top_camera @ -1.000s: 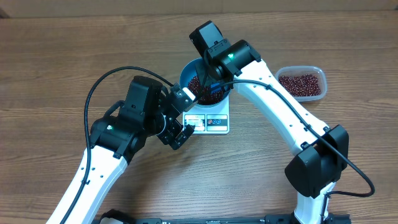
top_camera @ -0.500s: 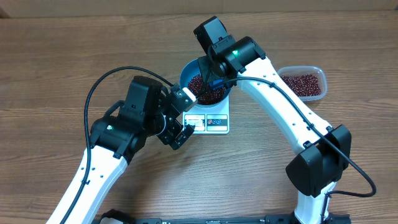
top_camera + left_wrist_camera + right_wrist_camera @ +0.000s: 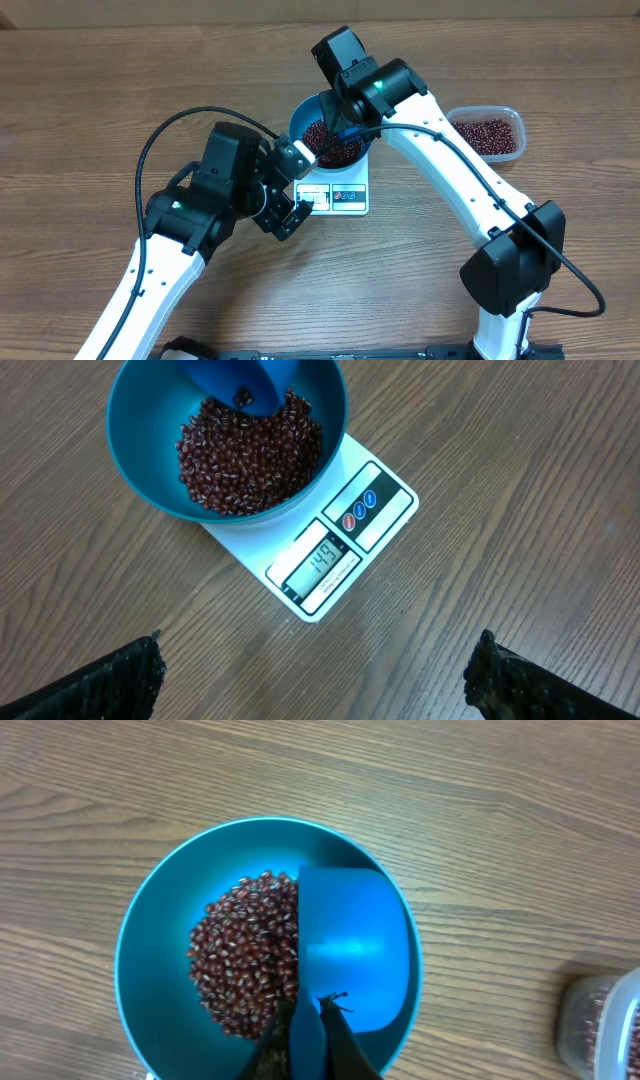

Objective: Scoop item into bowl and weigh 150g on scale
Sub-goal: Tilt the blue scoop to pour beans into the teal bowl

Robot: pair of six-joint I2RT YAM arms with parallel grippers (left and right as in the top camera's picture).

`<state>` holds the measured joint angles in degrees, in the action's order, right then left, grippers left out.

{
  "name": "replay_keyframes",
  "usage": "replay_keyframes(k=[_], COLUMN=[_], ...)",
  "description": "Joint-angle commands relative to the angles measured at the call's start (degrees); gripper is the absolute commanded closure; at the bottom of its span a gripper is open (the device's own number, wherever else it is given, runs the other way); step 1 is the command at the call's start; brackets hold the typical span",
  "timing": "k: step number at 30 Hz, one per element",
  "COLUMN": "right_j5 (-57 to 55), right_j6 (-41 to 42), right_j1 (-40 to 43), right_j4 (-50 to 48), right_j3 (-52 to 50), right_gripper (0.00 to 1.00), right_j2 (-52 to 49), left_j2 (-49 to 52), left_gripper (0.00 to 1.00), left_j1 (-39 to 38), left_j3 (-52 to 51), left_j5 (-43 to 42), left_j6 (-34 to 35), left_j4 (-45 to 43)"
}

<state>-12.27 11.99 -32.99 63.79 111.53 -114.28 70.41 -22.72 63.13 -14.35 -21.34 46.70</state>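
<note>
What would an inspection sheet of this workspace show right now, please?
Surface: wooden table, plain grain.
Job's things: blue bowl sits on the white scale, part filled with beans; the display appears to read 149. A clear tub with more beans stands to the right.
Clutter: nothing seen.
Grippers: right gripper shut on the blue scoop, held over the bowl; left gripper open, empty, beside the scale.
Cables: black cable loops by the left arm; another runs along the right arm.
Surroundings: pale band past the table's far edge.
</note>
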Motion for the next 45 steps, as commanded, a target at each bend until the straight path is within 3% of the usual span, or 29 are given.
replay_keyframes(k=[1, 45], right_j5=[-3.4, -1.5], right_j6=[-0.1, 0.0], right_j1=[0.2, -0.7], right_j4=[0.1, 2.4], right_j3=[1.9, 2.3], right_gripper=[0.96, 0.96], right_j2=[3.2, 6.5], left_j2=[0.0, 0.0], left_gripper=[0.0, 0.0], left_j1=[0.3, 0.3], left_j3=[0.3, 0.3], left_j5=[-0.1, -0.1], left_j6=[0.3, 0.4], left_j4=[-0.2, -0.2])
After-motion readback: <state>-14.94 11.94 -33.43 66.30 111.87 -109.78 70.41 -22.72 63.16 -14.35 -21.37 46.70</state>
